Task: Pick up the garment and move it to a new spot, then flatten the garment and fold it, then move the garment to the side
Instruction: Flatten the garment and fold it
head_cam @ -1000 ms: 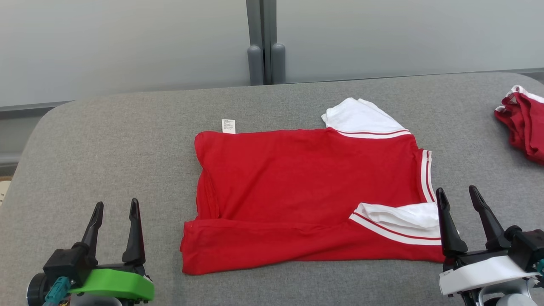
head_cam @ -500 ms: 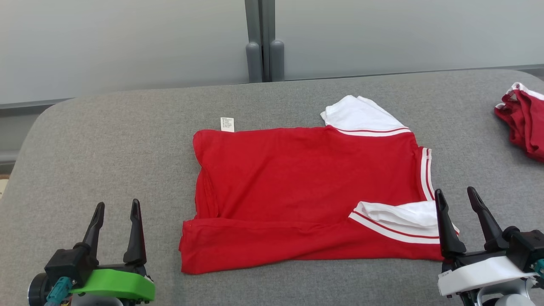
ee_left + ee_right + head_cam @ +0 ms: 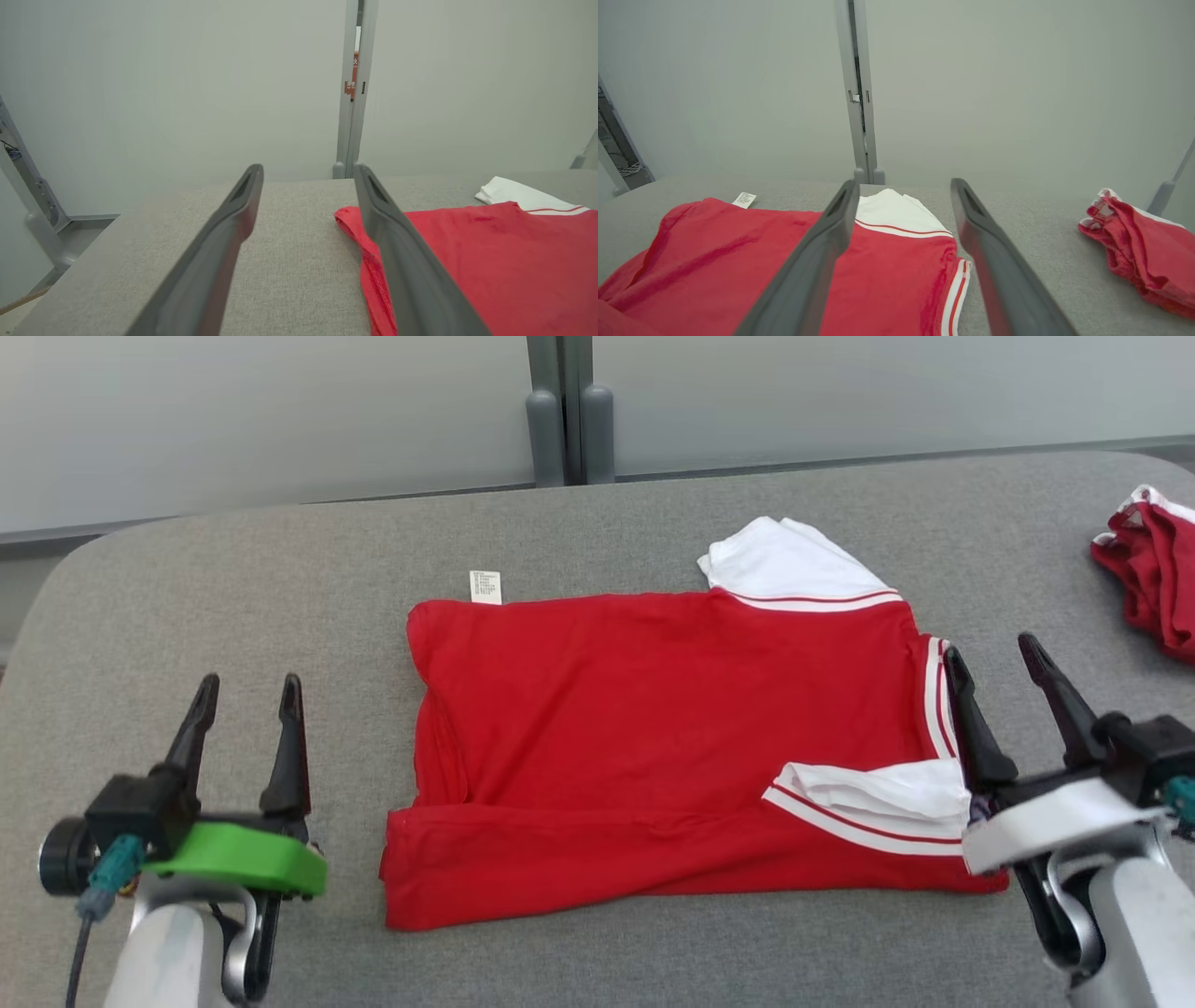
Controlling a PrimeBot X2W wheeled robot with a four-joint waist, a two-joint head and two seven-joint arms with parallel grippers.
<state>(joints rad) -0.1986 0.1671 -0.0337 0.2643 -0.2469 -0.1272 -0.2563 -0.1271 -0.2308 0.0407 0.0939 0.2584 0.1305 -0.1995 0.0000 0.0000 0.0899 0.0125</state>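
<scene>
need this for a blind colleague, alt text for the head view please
A red garment with white striped sleeves lies partly folded on a grey padded table. The left gripper, open, is off to its left; the right gripper, open, is at its striped right edge; neither holds anything. A second red garment lies crumpled at the far right.

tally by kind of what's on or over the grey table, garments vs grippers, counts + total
Garments: 2, the spread red garment and the bunched red garment near the table edge on the robot's right.
Grippers: 2, the left gripper and the right gripper, both open and empty.
Total: 4
</scene>
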